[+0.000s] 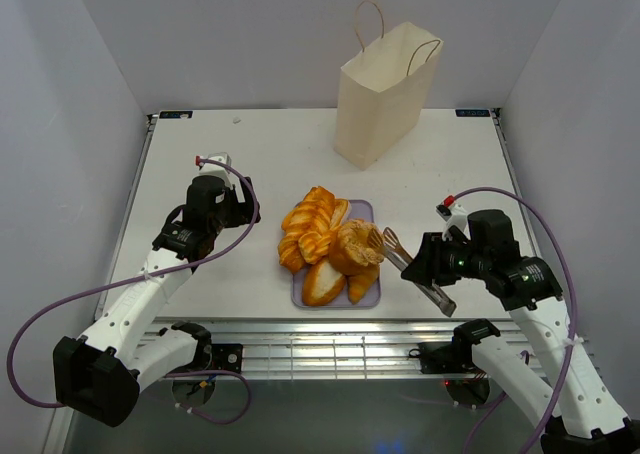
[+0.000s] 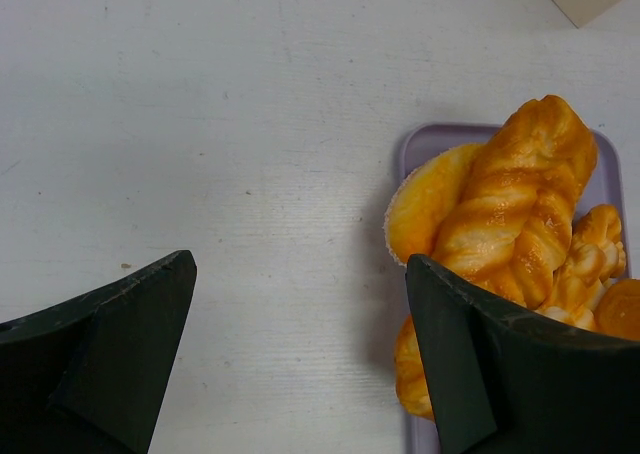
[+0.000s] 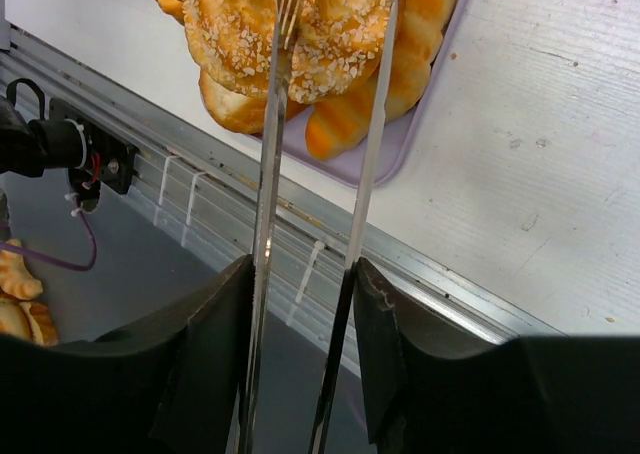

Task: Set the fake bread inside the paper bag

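- Clamping the arms of metal tongs [image 3: 268, 174], the right gripper [image 3: 302, 279] sets their tips at the seeded round bun [image 3: 330, 34].
- The left gripper [image 2: 300, 274] hangs wide apart, holding nothing.
- The fake bread [image 1: 325, 244], piled mid-frame on the lilac tray [image 1: 366, 210], is glossy golden-orange and probably light, stiff and slippery; pinch the bun across its middle.
- The paper bag [image 1: 385, 94] stands upper centre.

Top cam overhead, near side, whole table [image 1: 250, 154]; wrist cams close-up, downward; common: fake bread [image 1: 330, 244].
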